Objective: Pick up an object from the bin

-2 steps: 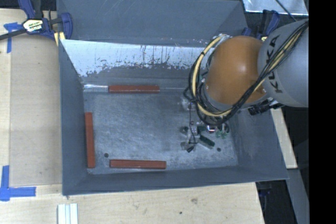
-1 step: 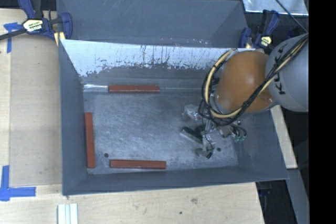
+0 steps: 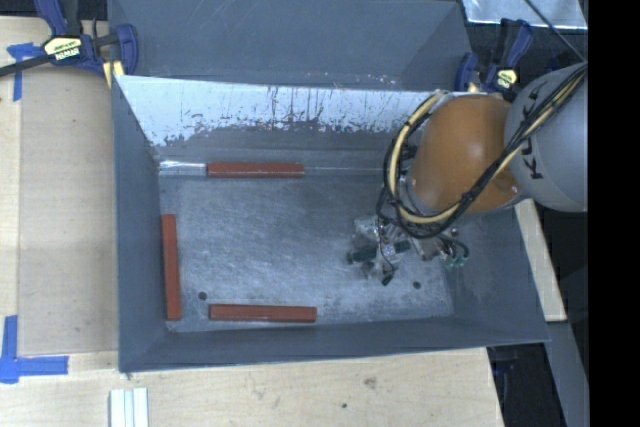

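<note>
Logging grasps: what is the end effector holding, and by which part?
Cannot be told: the end effector hangs low at the right of the bin, nothing plainly in it.

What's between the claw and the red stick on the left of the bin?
Just bare grey bin floor, in the camera view, from the claw across to the left red stick.

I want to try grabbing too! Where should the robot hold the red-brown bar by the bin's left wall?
Probably mid-length on the red-brown bar, coming straight down and pinching across its narrow width: it lies flat, long and thin, close along the bin wall.
</note>
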`<state>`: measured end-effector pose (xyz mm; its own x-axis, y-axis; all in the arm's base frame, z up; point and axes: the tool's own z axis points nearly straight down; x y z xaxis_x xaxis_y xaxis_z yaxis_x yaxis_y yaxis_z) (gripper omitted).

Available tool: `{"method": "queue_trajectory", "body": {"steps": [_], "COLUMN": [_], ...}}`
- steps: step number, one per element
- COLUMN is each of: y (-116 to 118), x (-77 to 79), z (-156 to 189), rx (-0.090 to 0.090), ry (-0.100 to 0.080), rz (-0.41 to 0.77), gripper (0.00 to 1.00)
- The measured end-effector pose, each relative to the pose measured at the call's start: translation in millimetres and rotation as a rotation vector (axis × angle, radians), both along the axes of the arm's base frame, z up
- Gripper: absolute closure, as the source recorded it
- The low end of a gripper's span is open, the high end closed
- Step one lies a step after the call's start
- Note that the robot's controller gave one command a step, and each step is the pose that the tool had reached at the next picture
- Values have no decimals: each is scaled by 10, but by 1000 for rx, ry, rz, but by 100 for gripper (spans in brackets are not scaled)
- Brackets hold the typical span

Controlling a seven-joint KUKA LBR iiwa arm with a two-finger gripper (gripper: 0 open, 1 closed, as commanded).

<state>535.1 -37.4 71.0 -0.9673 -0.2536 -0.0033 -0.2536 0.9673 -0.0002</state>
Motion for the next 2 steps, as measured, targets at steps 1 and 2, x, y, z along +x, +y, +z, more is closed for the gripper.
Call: {"method": "queue_trajectory", "body": {"steps": [1, 2], "y": [256, 170], "x": [-186, -389], "z": [1280, 1912], "rx": [0, -2], "ry": [-8, -5], "rz": [-27, 300], "gripper": [100, 100]}}
